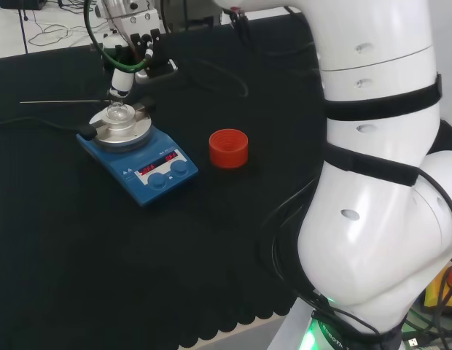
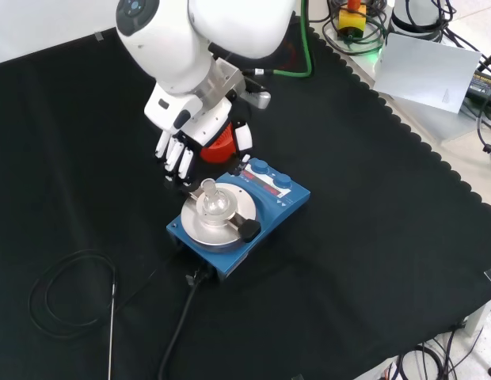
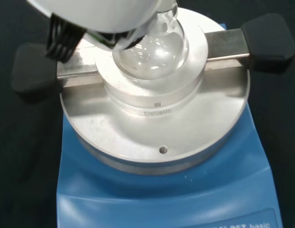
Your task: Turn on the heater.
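A glass flask (image 3: 152, 52) sits on the blue heater (image 2: 265, 214); the hand (image 2: 182, 150) hovers above, fingers straight.

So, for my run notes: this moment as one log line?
hand: partly open, above blue heater | clear round flask: on plate | knobs: untouched

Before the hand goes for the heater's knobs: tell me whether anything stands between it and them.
The hand hovers over the blue heater, near its metal plate. The knobs sit at the panel end, uncovered. The round glass flask on the plate and the red ribbed ring lie close to its path.
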You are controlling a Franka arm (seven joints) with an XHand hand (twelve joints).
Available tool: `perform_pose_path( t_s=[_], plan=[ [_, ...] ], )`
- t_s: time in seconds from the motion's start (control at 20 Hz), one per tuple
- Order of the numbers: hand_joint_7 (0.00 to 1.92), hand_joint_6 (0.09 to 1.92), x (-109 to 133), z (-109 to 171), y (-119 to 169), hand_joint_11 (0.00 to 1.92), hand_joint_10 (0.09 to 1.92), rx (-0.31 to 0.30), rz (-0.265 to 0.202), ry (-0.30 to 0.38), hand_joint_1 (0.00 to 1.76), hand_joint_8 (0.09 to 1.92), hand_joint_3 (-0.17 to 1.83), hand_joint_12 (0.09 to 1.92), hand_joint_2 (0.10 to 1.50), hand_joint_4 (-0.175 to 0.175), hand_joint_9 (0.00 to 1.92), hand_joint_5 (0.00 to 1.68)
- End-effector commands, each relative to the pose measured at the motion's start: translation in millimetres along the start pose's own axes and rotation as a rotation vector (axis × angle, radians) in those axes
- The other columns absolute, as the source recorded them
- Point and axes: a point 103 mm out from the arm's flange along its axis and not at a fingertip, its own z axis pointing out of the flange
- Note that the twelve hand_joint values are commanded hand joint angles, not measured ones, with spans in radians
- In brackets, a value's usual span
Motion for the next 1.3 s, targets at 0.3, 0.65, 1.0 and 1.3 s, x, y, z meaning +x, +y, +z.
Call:
perform_pose_path(
  t_s=[0.3,0.65,1.0,1.3],
  plan=[
    [0.28,0.77,-14,-14,-62,0.38,0.64,-0.069,0.042,0.021,0.95,0.72,0.74,1.35,0.55,-0.037,0.59,0.56],
    [0.4,0.75,-19,-3,-102,0.45,0.64,-0.075,0.082,0.046,0.96,0.73,0.74,1.34,0.57,-0.043,0.67,0.55],
    [0.88,0.72,-20,23,-141,0.7,0.61,-0.044,0.107,0.036,1.0,0.82,0.76,1.23,0.58,-0.061,1.08,0.52],
    [1.02,0.7,-9,52,-165,0.87,0.66,0.001,0.112,0.036,1.02,0.92,0.77,1.13,0.59,-0.079,1.25,0.51]
  ],
)
